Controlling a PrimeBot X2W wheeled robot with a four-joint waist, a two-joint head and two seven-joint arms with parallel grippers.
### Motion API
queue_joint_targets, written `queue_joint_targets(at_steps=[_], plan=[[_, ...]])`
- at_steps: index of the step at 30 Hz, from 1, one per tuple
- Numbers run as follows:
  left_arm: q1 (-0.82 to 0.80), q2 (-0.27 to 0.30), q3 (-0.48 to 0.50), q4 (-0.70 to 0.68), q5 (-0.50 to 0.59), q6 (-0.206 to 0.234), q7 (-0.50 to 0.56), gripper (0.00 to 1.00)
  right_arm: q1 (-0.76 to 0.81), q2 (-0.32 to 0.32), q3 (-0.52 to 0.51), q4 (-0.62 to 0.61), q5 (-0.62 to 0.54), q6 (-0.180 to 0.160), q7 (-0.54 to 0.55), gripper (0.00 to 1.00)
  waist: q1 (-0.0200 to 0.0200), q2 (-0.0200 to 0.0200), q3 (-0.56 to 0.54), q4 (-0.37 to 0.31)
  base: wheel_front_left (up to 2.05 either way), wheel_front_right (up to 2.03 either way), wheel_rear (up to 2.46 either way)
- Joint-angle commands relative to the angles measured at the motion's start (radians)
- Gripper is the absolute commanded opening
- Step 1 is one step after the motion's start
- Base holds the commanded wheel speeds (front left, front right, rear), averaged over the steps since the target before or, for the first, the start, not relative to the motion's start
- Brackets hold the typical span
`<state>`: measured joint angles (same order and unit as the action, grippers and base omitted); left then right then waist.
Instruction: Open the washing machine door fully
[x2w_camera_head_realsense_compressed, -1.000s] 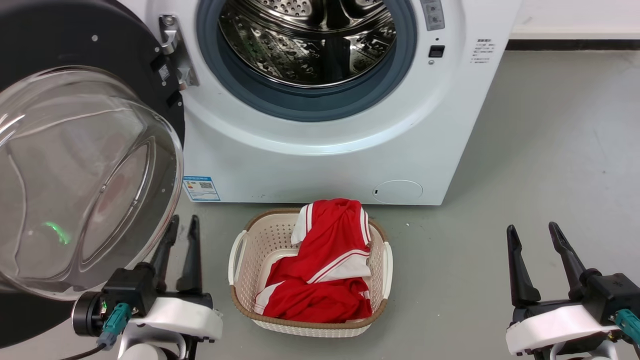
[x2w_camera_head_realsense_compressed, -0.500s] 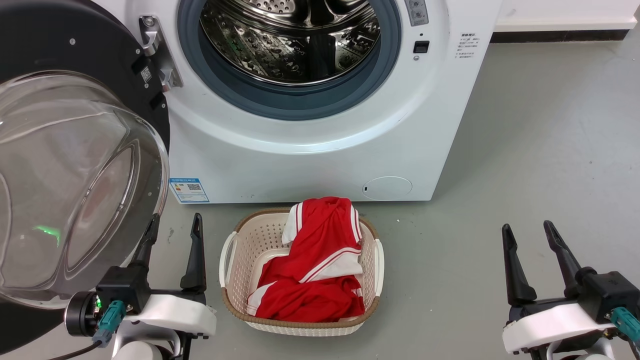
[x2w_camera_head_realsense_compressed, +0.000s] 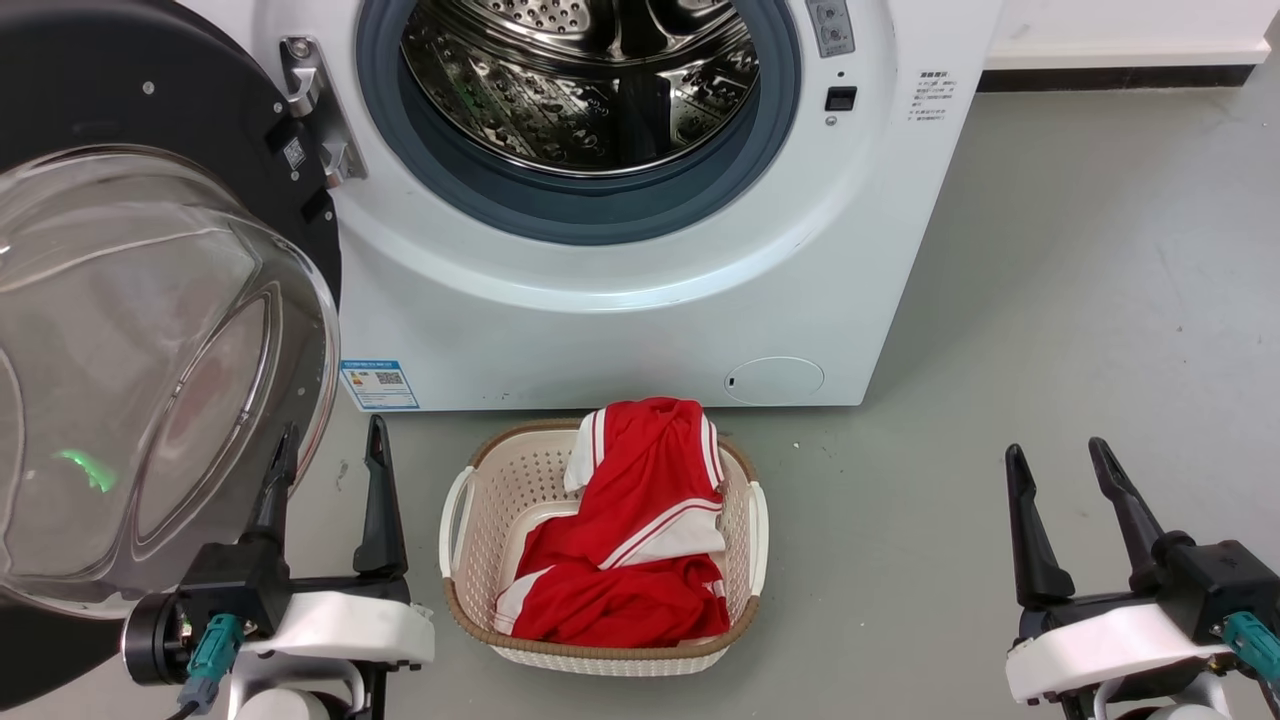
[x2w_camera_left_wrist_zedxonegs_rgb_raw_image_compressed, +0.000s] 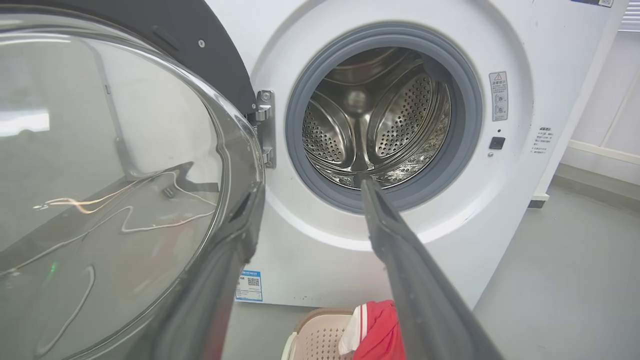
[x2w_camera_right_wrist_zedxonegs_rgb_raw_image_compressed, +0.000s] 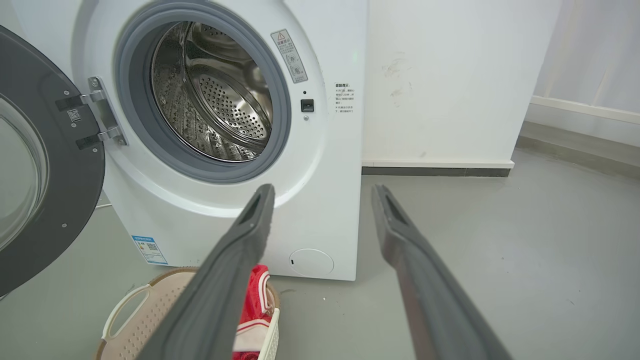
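Head view: large round glossy black washing machine door (x2w_camera_head_realsense_compressed: 150, 350), stiff, heavy, slippery-glassed, looks best pushed at its rim; left tool (x2w_camera_head_realsense_compressed: 332, 428) and right tool (x2w_camera_head_realsense_compressed: 1057, 450) gape, empty.

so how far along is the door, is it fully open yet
Done: the washing machine door hangs swung wide on its hinge, the drum fully exposed. In hand: the left gripper, jaws open, sits by the door's glass edge, contact unclear; the right gripper is open and idle. Left: perhaps a last push, if the hinge allows more.
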<state>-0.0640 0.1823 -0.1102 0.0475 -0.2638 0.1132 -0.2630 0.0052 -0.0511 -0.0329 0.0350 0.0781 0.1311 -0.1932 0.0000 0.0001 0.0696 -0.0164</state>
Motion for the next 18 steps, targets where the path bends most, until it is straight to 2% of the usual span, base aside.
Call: queue_joint_targets(at_steps=[1, 18], plan=[[0.012, -0.011, 0.011, -0.009, 0.012, -0.007, -0.002, 1.0, -0.006, 0.002, -0.002, 0.0, -0.005, -0.001, -0.005, 1.0, 0.0, -0.0001, -0.001, 0.001, 0.0, 0.0, 0.0], [0.057, -0.074, 0.074, -0.025, 0.13, -0.067, -0.002, 1.0, 0.004, 0.002, -0.001, -0.001, 0.002, -0.001, 0.001, 1.0, 0.0, -0.0001, -0.012, 0.007, 0.0, 0.0, 0.0]])
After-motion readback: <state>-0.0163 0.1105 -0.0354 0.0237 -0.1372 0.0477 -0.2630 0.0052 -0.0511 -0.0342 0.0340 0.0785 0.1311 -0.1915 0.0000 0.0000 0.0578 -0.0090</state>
